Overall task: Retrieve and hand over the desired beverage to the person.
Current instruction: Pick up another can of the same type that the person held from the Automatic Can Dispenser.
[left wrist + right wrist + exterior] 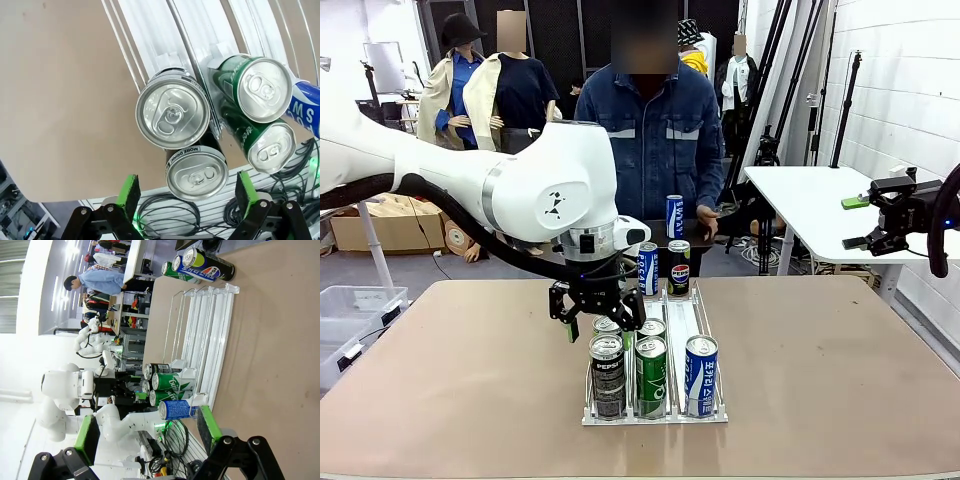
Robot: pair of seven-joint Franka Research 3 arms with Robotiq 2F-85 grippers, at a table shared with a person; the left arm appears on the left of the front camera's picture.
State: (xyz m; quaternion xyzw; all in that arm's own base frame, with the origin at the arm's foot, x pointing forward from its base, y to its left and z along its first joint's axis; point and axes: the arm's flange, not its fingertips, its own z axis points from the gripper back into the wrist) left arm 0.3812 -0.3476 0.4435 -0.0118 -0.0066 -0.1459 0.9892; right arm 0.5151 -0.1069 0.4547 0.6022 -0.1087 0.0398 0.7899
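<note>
Brown tabletop (840, 380) runs out to the person (660, 140) standing at its far edge. From the left, the white left arm bends over the table with its wrist turned straight down. The left gripper (600, 322) hovers over the left lane of the white rack (678, 312), just above two black Pepsi cans (607, 372); its jaws gape wide and hold nothing. Green cans (651, 372) and a blue can (700, 372) stand beside them. At the far right, off the table, the right gripper (853, 222) points sideways, its jaws wide apart and empty.

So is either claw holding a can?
No. The left claw hangs open above the racked cans; the right claw is open and empty too.
</note>
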